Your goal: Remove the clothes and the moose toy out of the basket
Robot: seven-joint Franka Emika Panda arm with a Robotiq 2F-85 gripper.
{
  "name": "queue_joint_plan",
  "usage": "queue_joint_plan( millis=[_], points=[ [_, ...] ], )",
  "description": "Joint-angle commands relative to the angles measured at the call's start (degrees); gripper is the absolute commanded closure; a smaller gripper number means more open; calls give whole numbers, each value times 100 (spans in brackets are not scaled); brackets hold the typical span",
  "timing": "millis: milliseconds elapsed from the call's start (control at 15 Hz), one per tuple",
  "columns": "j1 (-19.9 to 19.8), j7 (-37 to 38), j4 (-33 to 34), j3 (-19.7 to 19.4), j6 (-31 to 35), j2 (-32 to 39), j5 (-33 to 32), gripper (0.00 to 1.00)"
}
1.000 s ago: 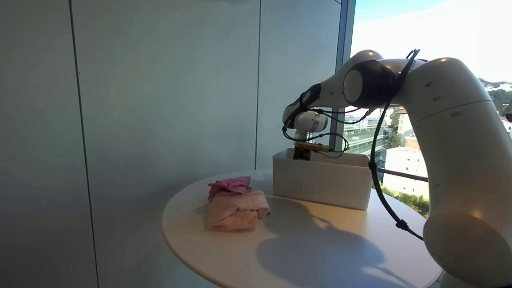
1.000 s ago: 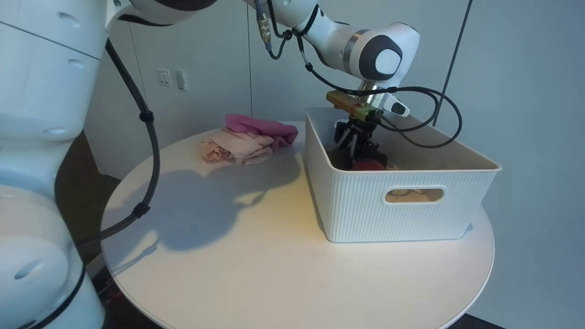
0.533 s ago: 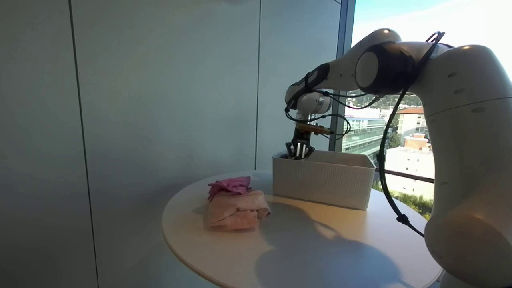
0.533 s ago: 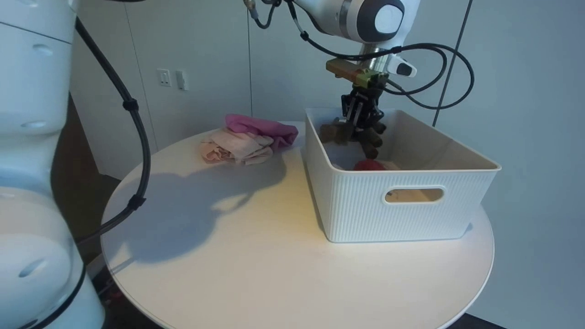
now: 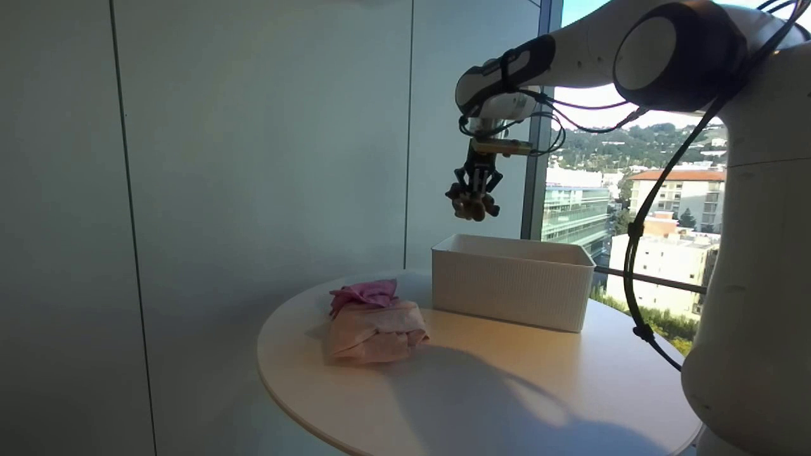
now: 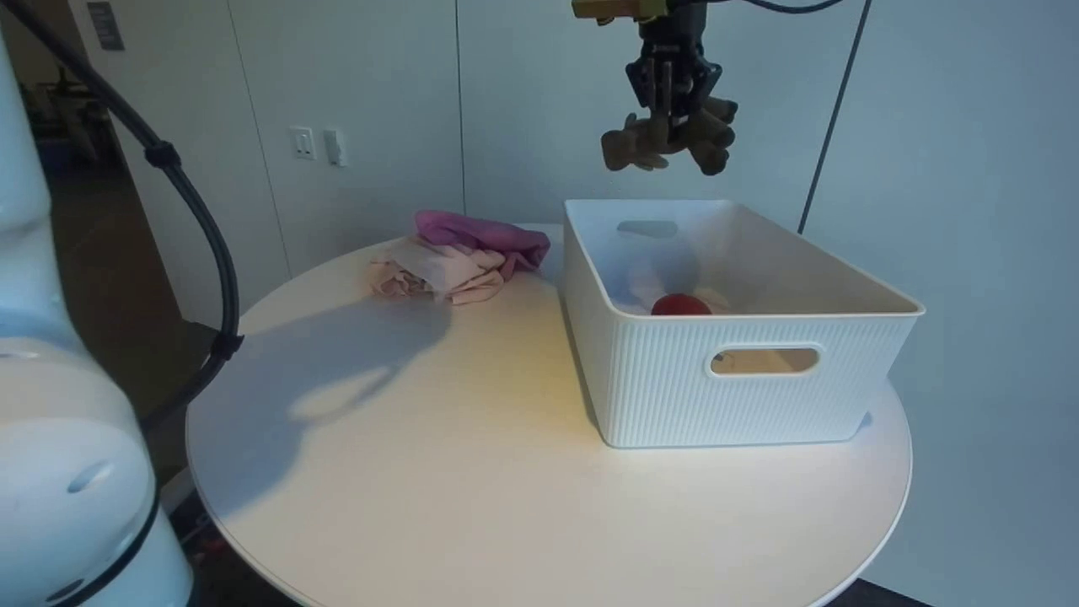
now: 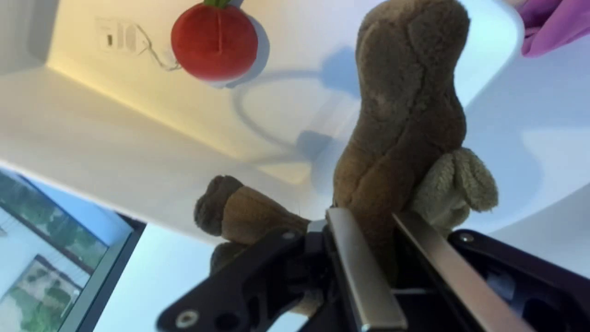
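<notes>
Risen clear of the basket (image 6: 674, 396), the tool (image 7: 370, 213) pinches the moose toy (image 7: 398, 120), jaws nearly together.

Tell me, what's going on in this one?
The robot's gripper holds the brown moose toy above the white basket, clear of its rim. A magenta cloth and a peach cloth lie bunched together on the table. A red round thing with a green top lies inside the basket.

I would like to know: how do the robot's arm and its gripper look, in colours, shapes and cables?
The arm is white, with rounded segments and dark joint covers. Black cables run along it, tied at intervals. The gripper is black, with visible screws and straight silvery bars; a yellowish block is mounted above.
</notes>
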Motion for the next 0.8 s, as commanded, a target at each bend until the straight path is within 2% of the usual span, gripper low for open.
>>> queue_joint_plan(
  millis=[0, 333, 733],
  points=[
    [182, -440, -112, 181, 32, -850, -235, 94],
    [558, -1292, -107, 435, -113, -1235, 550, 94],
    [890, -2429, -391, 493, -204, -660, 2208, 94]
  ],
)
